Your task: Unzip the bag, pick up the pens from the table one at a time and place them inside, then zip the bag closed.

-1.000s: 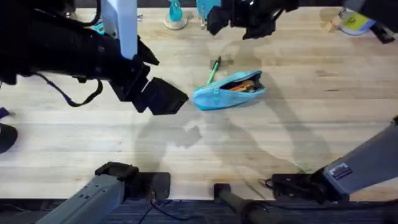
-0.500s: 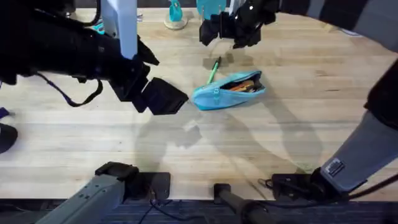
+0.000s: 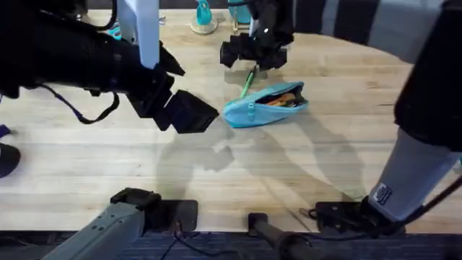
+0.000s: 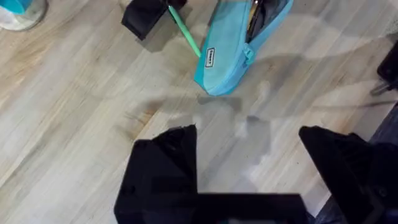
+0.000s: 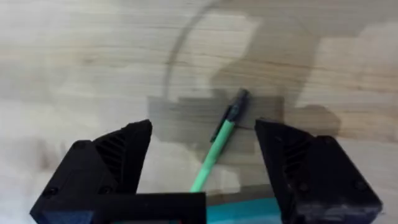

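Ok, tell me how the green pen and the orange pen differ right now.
The green pen lies on the table beside the bag; the orange pen is already inside the open bag. The green pen shows most of its length and its dark tip, between the right gripper's open fingers; the orange pen is partly hidden. Both are slim.

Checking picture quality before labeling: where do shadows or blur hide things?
Overhead: the left arm looms dark and blurred, soft shadows below the bag. Right wrist: the right hand shadows the table around the green pen, still readable.
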